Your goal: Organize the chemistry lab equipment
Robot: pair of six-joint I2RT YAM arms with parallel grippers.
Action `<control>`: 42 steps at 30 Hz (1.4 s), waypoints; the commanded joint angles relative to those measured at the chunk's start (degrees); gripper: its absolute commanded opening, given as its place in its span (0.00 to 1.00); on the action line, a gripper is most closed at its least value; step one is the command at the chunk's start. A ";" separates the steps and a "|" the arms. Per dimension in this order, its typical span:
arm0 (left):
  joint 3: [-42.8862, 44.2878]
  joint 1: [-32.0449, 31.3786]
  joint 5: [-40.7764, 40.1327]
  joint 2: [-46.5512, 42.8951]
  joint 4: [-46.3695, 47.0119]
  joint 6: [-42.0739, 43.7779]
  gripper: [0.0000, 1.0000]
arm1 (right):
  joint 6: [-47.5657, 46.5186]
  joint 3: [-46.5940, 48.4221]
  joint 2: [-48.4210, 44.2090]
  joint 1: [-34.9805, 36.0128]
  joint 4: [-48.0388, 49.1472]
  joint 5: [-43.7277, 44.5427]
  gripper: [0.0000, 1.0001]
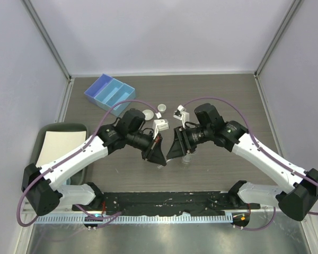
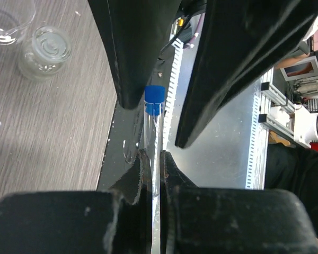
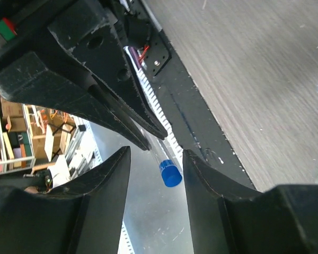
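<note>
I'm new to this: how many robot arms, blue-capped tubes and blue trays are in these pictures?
Robot arms: 2 (left arm, right arm)
Blue-capped test tube: 1
Blue divided tray: 1
Total: 4

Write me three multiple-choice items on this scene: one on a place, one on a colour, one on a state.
1. Where on the table does the blue tray lie?
A) near right corner
B) far left part
C) between the arm bases

2. What colour is the cap on the tube?
A) red
B) white
C) blue

3. How is the left tool?
A) wide open, holding nothing
B) shut on the tube
C) shut on a white dish

Answers: 1 B, the top view shows the tray toward the far left corner. 2 C, both wrist views show a blue cap. 3 B, the left wrist view shows its fingers pinching the clear tube.
</note>
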 commanded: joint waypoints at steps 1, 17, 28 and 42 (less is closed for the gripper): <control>-0.42 0.14 4.63 -2.90 2.96 0.36 0.00 | 2.88 -0.15 -1.94 2.76 3.77 -0.64 0.49; -0.77 0.14 3.49 -3.88 2.96 0.54 0.00 | 3.59 0.55 -5.63 5.31 2.10 1.12 0.32; -0.95 0.84 2.18 -3.96 3.40 0.10 0.00 | 3.06 0.20 -7.39 5.32 0.35 1.56 0.23; -1.21 0.94 -6.78 -4.75 3.58 -1.13 1.00 | 1.21 2.92 -4.41 5.32 -2.98 8.85 0.01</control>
